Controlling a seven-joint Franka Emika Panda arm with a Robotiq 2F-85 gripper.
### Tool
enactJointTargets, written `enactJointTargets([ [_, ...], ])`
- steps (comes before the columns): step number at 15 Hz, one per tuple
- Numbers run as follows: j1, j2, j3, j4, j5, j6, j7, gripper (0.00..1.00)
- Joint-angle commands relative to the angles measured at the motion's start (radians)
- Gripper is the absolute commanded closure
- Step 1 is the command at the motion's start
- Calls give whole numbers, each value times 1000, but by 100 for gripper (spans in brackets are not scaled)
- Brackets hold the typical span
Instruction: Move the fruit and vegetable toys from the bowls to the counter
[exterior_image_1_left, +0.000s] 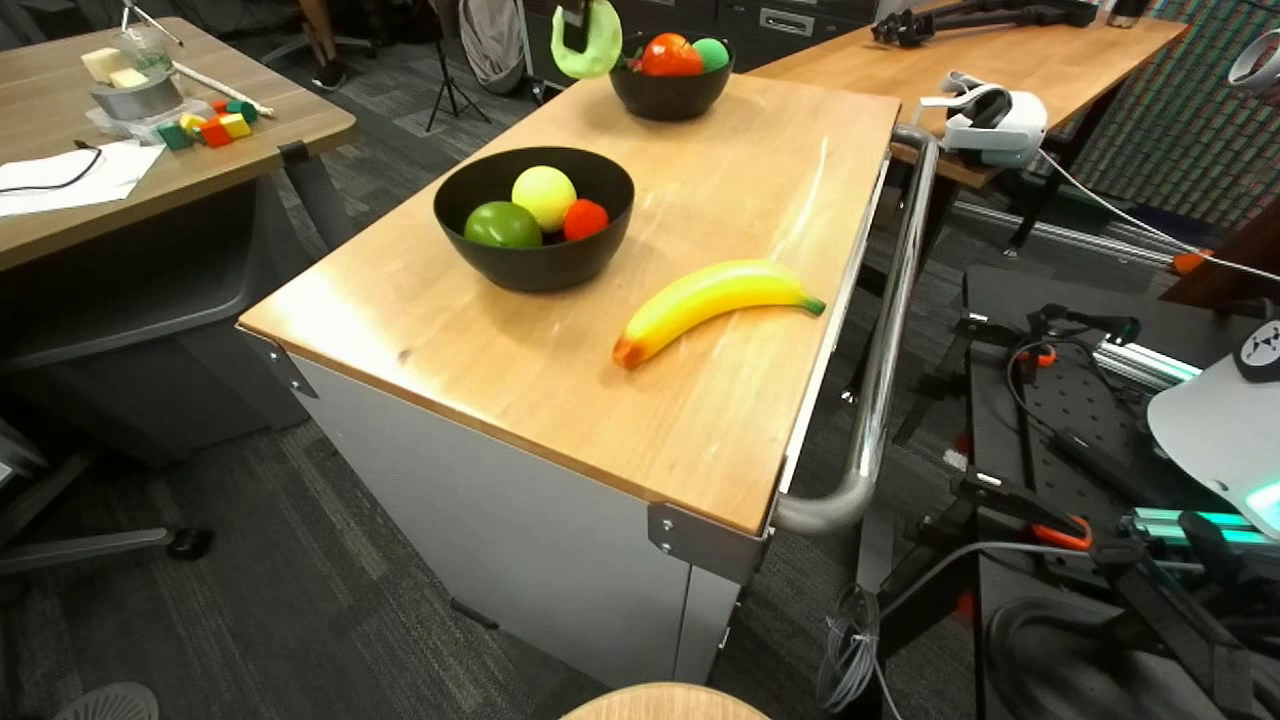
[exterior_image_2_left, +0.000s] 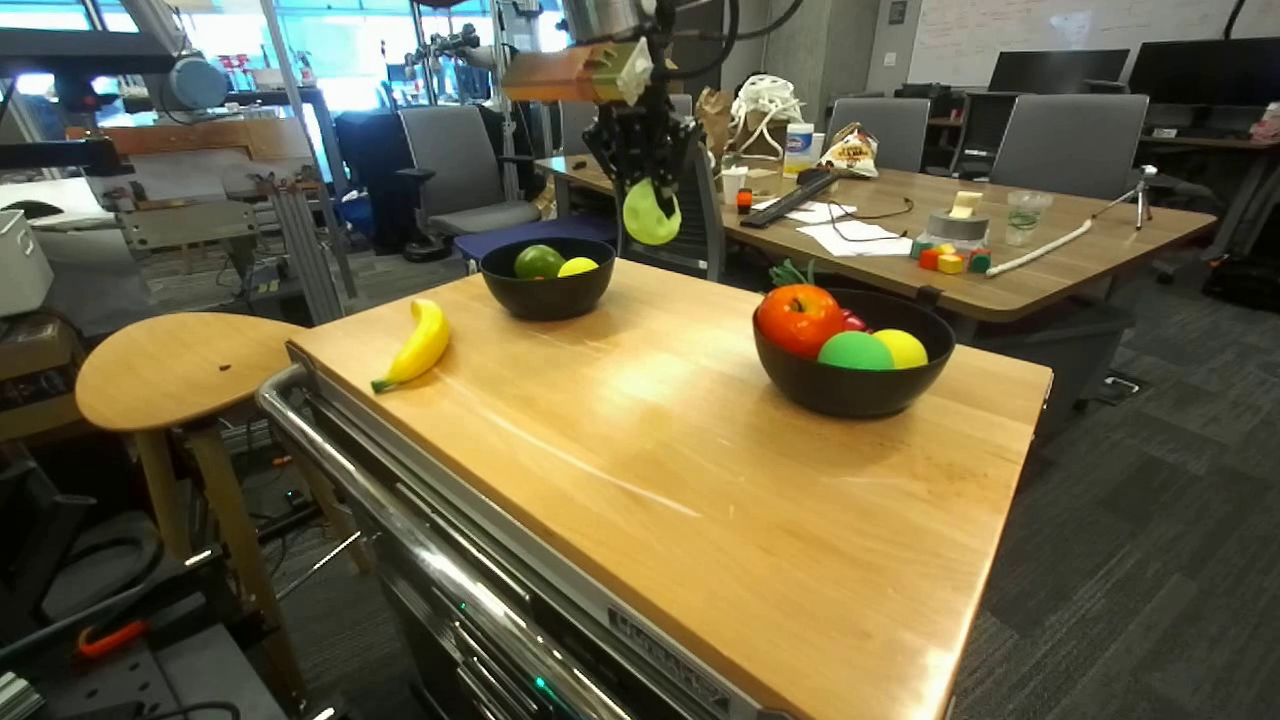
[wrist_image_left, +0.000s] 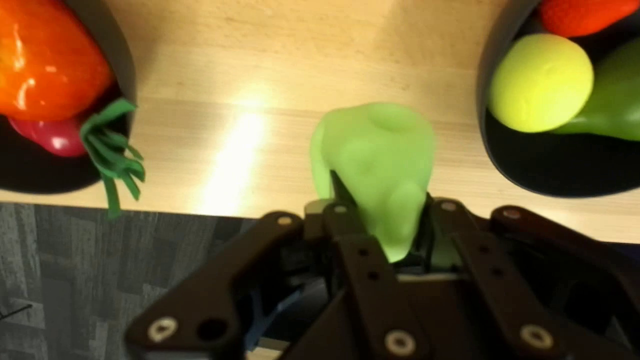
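My gripper is shut on a pale green toy, shaped like a pepper. In an exterior view this toy hangs in the air above the far side of the counter. The wrist view places it between the two black bowls. One bowl holds a dark green toy, a yellow ball-like toy and a red one. Inside the other bowl are a large orange-red toy, a green one and a yellow one, among others. A banana lies on the counter.
A metal rail runs along one side of the counter. Beyond the opposite side stands a wooden table with papers, coloured blocks and a clear container. A round stool sits close to the banana's end of the counter.
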Motion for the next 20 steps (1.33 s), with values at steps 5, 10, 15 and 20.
enactJointTargets([
  [5,-6,104,-21,-13,-6,51,98,91],
  [10,29,116,-12,-40,-48,84,103,35],
  [15,69,44,46,-42,-16,124,81,0],
  [20,106,-15,99,-50,-3,180,85,0],
])
